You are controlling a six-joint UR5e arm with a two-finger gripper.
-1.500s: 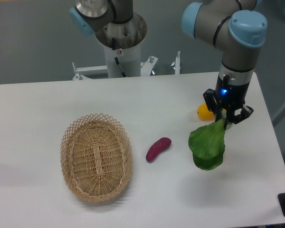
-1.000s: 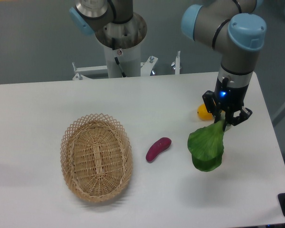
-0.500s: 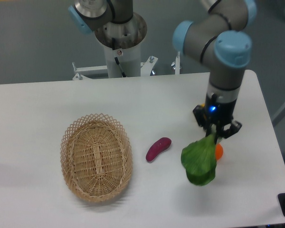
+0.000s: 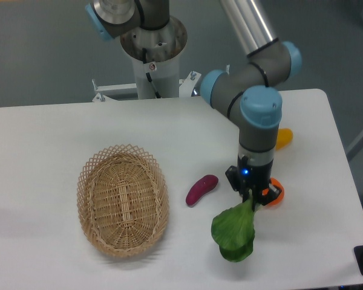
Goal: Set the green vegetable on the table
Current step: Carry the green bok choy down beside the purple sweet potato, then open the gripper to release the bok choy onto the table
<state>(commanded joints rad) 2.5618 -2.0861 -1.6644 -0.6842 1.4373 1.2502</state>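
Note:
My gripper point(image 4: 252, 201) is shut on the pale stem end of the green vegetable point(image 4: 233, 233), a broad dark green leaf that hangs down from the fingers over the front right part of the white table point(image 4: 60, 133). I cannot tell whether its lower edge touches the tabletop. The stem itself is hidden between the fingers.
A purple eggplant point(image 4: 201, 189) lies just left of the gripper. An orange round fruit point(image 4: 272, 193) sits right behind the gripper, partly hidden by it. A yellow fruit point(image 4: 283, 138) lies further back right. An oval wicker basket point(image 4: 122, 199) stands at the left.
The arm has carried the green vegetable forward and to the left, lower over the front of the table. The yellow fruit behind is now uncovered.

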